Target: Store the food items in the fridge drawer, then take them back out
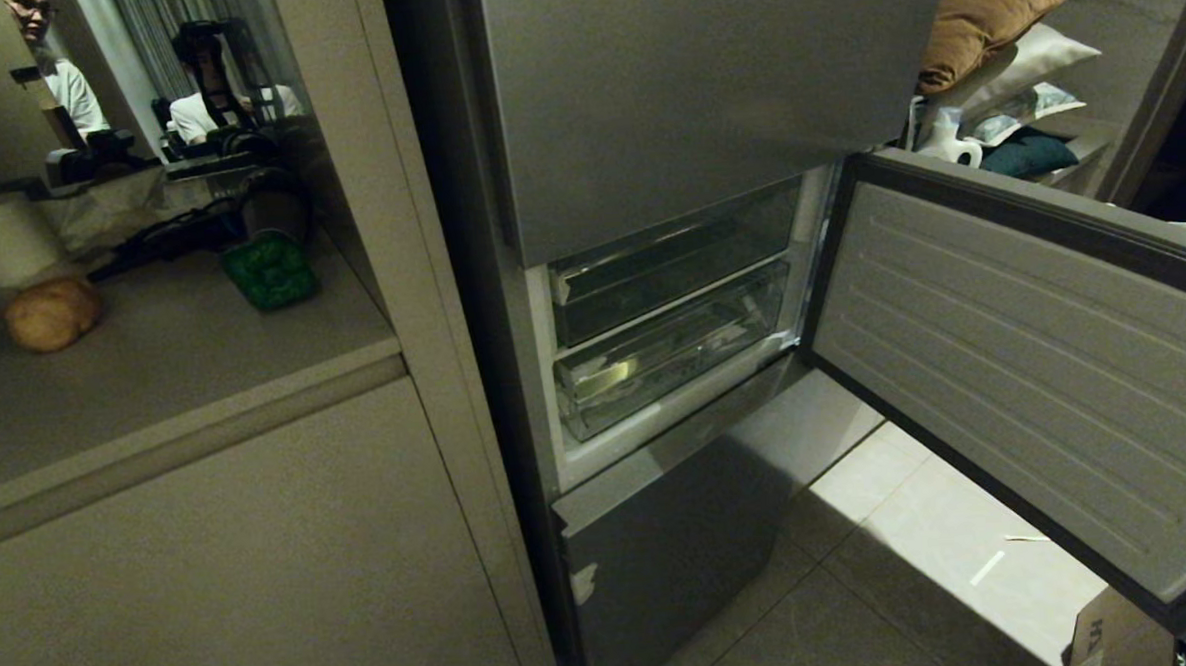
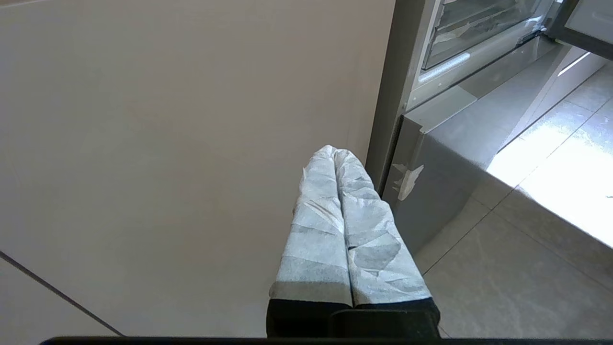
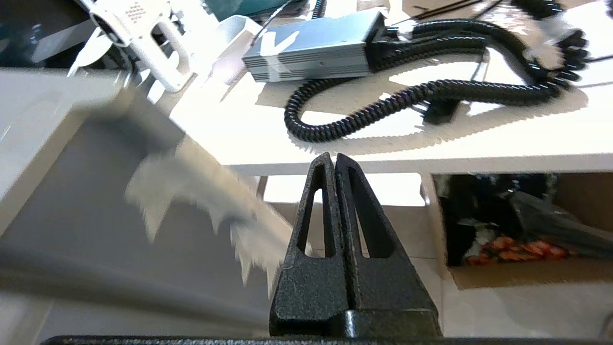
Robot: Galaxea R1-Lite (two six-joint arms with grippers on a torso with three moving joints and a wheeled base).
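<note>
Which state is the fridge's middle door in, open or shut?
Open. The grey steel middle door is swung wide to the right, exposing two clear plastic drawers, both pushed in. Their contents cannot be told.

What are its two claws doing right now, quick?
Left gripper: closed, holding nothing, beside the cabinet panel.
Right gripper: closed, holding nothing.

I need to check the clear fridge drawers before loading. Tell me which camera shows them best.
The head view: both clear fridge drawers face it, stacked and pushed in behind the open door. The left wrist view catches only a corner of them at its edge, past the left gripper. The right wrist view shows none.
</note>
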